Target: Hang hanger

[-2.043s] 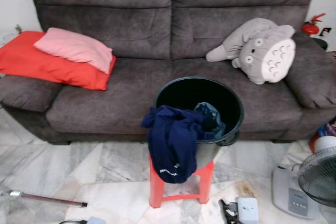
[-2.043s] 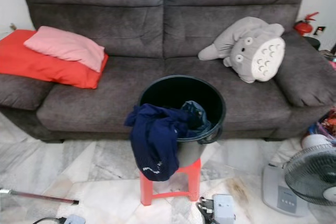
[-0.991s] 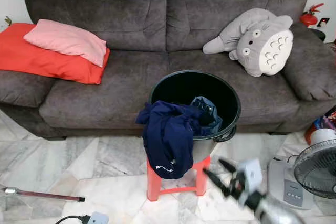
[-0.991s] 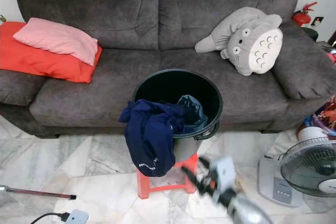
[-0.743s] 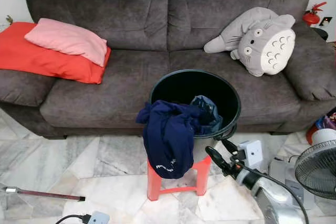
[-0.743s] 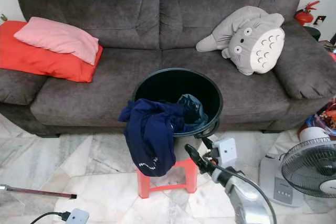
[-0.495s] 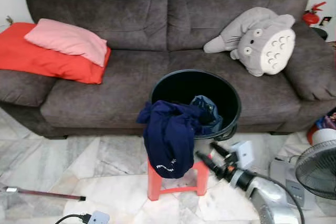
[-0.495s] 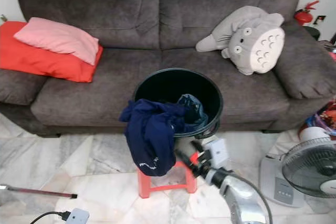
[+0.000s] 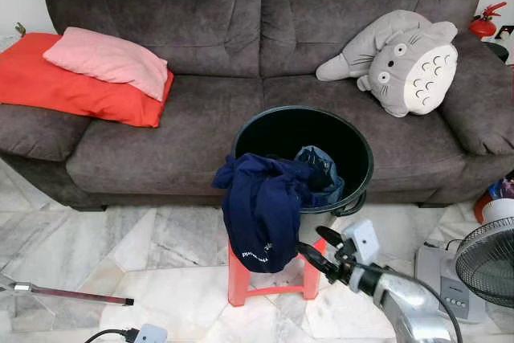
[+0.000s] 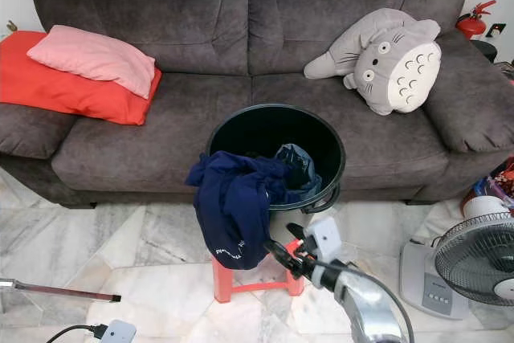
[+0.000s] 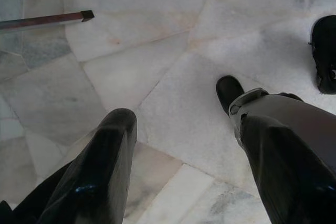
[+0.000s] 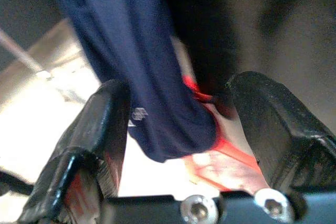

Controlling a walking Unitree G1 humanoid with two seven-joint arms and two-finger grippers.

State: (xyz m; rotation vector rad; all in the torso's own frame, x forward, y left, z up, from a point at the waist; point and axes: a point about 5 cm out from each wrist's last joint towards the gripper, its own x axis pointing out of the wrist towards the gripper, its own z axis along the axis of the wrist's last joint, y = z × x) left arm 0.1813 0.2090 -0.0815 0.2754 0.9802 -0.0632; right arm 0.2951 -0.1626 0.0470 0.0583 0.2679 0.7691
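Observation:
A black bucket point(image 9: 363, 160) stands on a red stool point(image 9: 238, 283) in front of the sofa. A navy garment point(image 9: 261, 210) hangs over the bucket's front rim, and a teal garment point(image 9: 320, 173) lies inside. My right gripper point(image 9: 312, 242) is open, low at the stool's right side, with its fingers pointing at the navy garment. In the right wrist view the navy garment point(image 12: 142, 51) hangs just ahead of the spread fingers point(image 12: 105, 124), not gripped. My left gripper point(image 11: 176, 106) hangs open above the marble floor, holding nothing.
A grey sofa point(image 9: 193, 126) stands behind, with a red cushion point(image 9: 48, 90), a pink pillow point(image 9: 108, 58) and a grey plush toy point(image 9: 405, 62). A fan point(image 9: 486, 263) is at the right. A thin rod point(image 9: 68, 295) lies on the floor at the left.
My right arm has come up from the lower right and moved left, close to the stool and the hanging navy garment. The camera has shifted slightly.

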